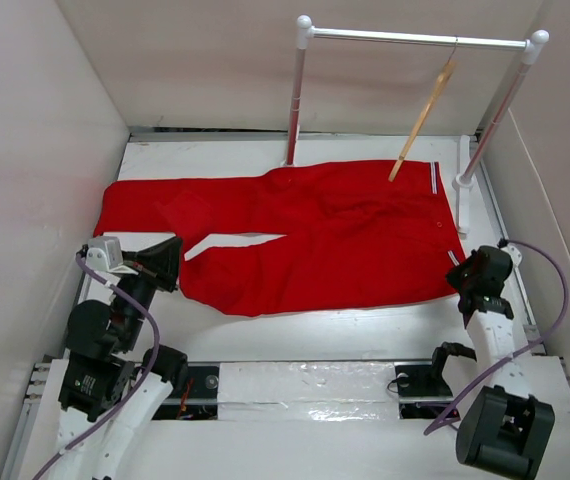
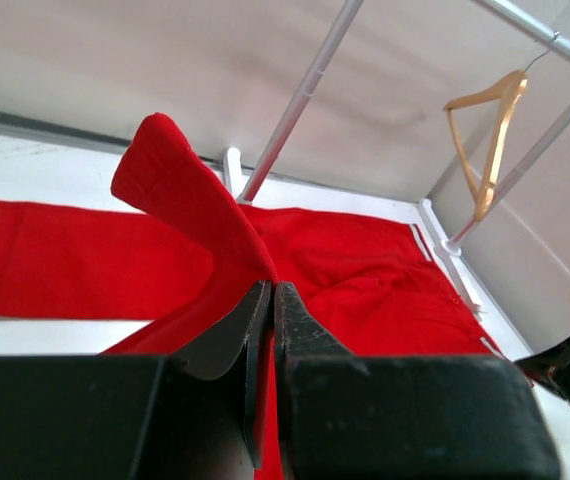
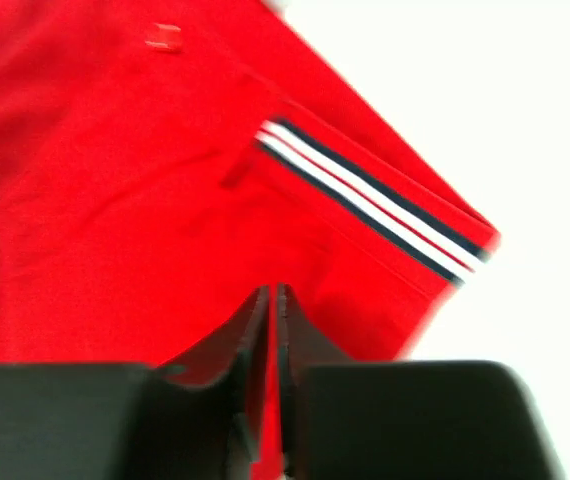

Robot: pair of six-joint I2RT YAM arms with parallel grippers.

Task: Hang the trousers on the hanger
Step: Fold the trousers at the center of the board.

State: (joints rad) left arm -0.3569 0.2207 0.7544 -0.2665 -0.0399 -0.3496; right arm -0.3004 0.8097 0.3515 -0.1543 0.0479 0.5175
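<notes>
The red trousers [image 1: 335,230] lie flat across the table, waistband to the right and legs to the left. My left gripper [image 1: 173,262] is at the end of the near leg and is shut on it. In the left wrist view, a fold of red cloth [image 2: 170,175] rises from its jaws [image 2: 270,285]. My right gripper [image 1: 459,272] is at the near waistband corner, shut and empty just above the red fabric [image 3: 273,292] beside the white and navy stripes [image 3: 375,200]. The wooden hanger [image 1: 422,120] hangs by its hook from the white rail [image 1: 415,38], above the waistband's far edge, and also shows in the left wrist view [image 2: 490,140].
The rail's two white posts [image 1: 295,100] [image 1: 495,110] stand on the table's far side. Pale walls [image 1: 35,150] close in the left, back and right. A white strip [image 1: 305,385] runs between the arm bases at the near edge.
</notes>
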